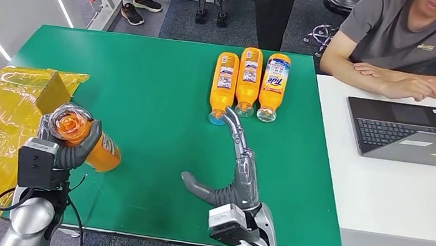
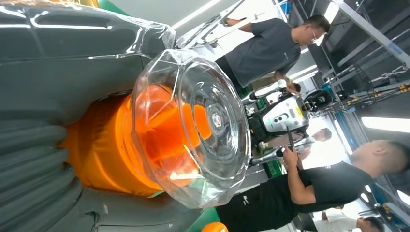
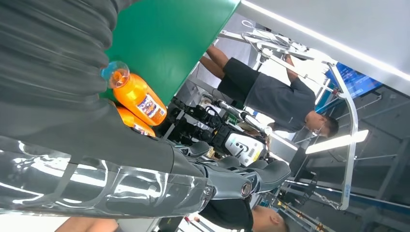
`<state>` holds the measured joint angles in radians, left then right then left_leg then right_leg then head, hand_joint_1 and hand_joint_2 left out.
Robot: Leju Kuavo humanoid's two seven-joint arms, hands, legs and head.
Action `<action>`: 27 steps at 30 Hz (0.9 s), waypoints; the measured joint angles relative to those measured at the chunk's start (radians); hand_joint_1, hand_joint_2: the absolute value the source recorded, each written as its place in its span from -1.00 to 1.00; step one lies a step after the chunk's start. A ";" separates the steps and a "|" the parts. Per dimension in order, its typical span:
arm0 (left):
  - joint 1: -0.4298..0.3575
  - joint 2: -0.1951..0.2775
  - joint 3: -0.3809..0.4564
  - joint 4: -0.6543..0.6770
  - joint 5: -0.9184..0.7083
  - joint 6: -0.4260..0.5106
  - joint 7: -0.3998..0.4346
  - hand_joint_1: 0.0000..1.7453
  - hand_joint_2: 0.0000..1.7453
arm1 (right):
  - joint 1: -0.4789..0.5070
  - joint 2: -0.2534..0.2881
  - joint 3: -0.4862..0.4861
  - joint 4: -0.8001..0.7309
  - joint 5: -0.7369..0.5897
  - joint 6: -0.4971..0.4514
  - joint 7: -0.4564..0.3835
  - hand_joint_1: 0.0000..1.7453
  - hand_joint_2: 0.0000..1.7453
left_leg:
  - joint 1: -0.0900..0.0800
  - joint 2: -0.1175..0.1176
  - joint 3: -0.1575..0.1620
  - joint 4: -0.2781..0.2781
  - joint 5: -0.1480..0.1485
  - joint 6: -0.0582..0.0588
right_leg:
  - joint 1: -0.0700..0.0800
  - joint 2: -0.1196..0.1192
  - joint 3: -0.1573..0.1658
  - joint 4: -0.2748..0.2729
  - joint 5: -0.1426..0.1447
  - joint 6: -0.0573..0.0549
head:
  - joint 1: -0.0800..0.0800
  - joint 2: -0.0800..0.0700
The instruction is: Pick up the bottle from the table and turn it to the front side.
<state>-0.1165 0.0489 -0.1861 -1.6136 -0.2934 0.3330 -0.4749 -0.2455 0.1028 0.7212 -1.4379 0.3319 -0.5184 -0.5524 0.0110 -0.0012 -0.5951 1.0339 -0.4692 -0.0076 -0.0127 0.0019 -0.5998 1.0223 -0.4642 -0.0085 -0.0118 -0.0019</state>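
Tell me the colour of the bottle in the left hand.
Orange, with a clear cap: bottle held by the left hand; head view shows it best.

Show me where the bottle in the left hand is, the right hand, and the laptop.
bottle in the left hand (image 1: 104, 154), head view, orange body.
right hand (image 1: 231, 175), head view, palm.
laptop (image 1: 390, 127), head view, keyboard.

Right hand (image 3: 145, 159) open beside 3 orange bottles (image 3: 138, 96) on green table (image 3: 169, 38).

"Tide" reads on the rightmost lying bottle (image 1: 274, 80) on the desk (image 1: 163, 91); other labels illegible.
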 joint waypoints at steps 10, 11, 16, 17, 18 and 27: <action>-0.069 0.134 -0.001 0.016 -0.421 0.023 0.023 1.00 1.00 | 0.031 -0.008 -0.020 -0.029 -0.027 -0.022 -0.005 -1.00 1.00 | 0.001 0.000 0.000 0.000 0.000 -0.001 | 0.000 0.000 -0.001 0.000 0.000 -0.001 | 0.000 0.000; -0.089 0.163 -0.001 0.024 -0.470 0.007 0.024 1.00 1.00 | 0.039 -0.010 -0.024 -0.039 -0.026 -0.022 -0.004 -1.00 1.00 | 0.001 0.000 0.000 0.000 0.001 -0.001 | 0.000 0.000 -0.001 0.001 0.000 -0.001 | 0.000 0.000; -0.186 0.297 -0.035 0.081 -0.596 -0.121 0.035 1.00 1.00 | 0.092 -0.013 -0.049 -0.089 -0.011 -0.011 0.001 -1.00 1.00 | 0.001 0.001 0.000 0.000 0.001 -0.002 | 0.001 0.001 -0.002 0.001 0.000 -0.002 | 0.000 0.000; -0.203 0.318 -0.052 0.099 -0.620 -0.132 0.036 1.00 1.00 | 0.100 -0.014 -0.055 -0.095 -0.010 -0.006 0.000 -1.00 1.00 | 0.001 0.001 0.000 0.000 0.001 -0.002 | 0.001 0.001 -0.002 0.001 0.000 -0.002 | 0.000 0.000; -0.220 0.338 -0.073 0.121 -0.651 -0.135 0.036 1.00 1.00 | 0.108 -0.014 -0.060 -0.100 -0.010 0.001 -0.002 -1.00 1.00 | 0.001 0.001 0.000 0.000 0.001 -0.002 | 0.001 0.001 -0.002 0.001 0.000 -0.002 | 0.000 0.000; -0.375 0.437 -0.291 0.398 -0.885 -0.042 0.050 1.00 1.00 | 0.134 -0.014 -0.085 -0.118 -0.001 0.019 -0.019 -1.00 1.00 | 0.001 0.002 0.000 0.000 0.001 -0.002 | 0.000 0.002 -0.002 0.001 0.000 -0.002 | 0.000 0.000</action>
<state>-0.4920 0.4856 -0.4773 -1.2160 -1.1780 0.2910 -0.4251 -0.1117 0.0893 0.6361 -1.5559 0.3308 -0.4990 -0.5709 0.0115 0.0008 -0.5950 1.0339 -0.4682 -0.0091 -0.0123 0.0039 -0.6015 1.0234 -0.4640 -0.0105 -0.0117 -0.0019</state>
